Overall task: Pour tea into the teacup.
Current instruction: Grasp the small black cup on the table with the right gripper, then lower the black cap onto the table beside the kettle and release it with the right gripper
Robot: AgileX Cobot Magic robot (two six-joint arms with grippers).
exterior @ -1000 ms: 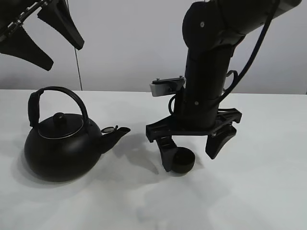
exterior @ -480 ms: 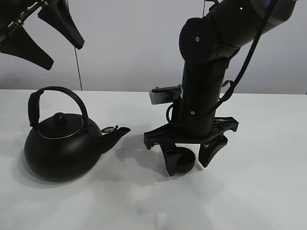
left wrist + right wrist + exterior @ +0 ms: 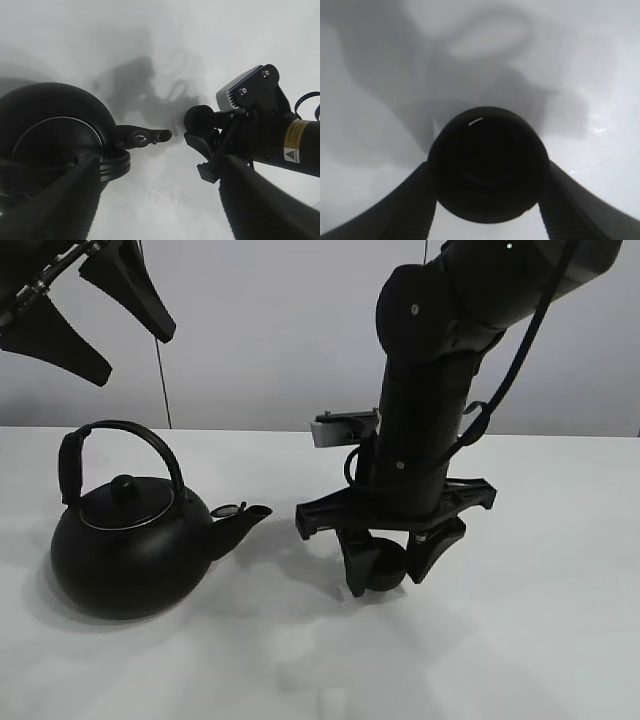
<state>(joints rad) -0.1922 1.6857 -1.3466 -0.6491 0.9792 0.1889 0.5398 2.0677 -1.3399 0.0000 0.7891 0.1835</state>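
The small black teacup (image 3: 385,566) is held just above the white table, right of the kettle's spout. My right gripper (image 3: 391,565) is lowered over it, and in the right wrist view its fingers (image 3: 415,197) press against both sides of the teacup (image 3: 487,167). The big black kettle (image 3: 125,540) stands at the left, with its spout (image 3: 245,517) towards the cup. My left gripper (image 3: 100,318) hangs open and empty high above the kettle. The left wrist view shows the kettle (image 3: 50,125) and the teacup (image 3: 199,118) far below. No tea is visible.
The white table (image 3: 520,640) spreads out in front of and to the right of the cup. A pale wall stands behind it. The right arm's column (image 3: 430,410) rises above the cup.
My right gripper's fingers have closed in from wide apart onto the teacup's sides, and the arm has straightened a little. The kettle and the left gripper have not moved.
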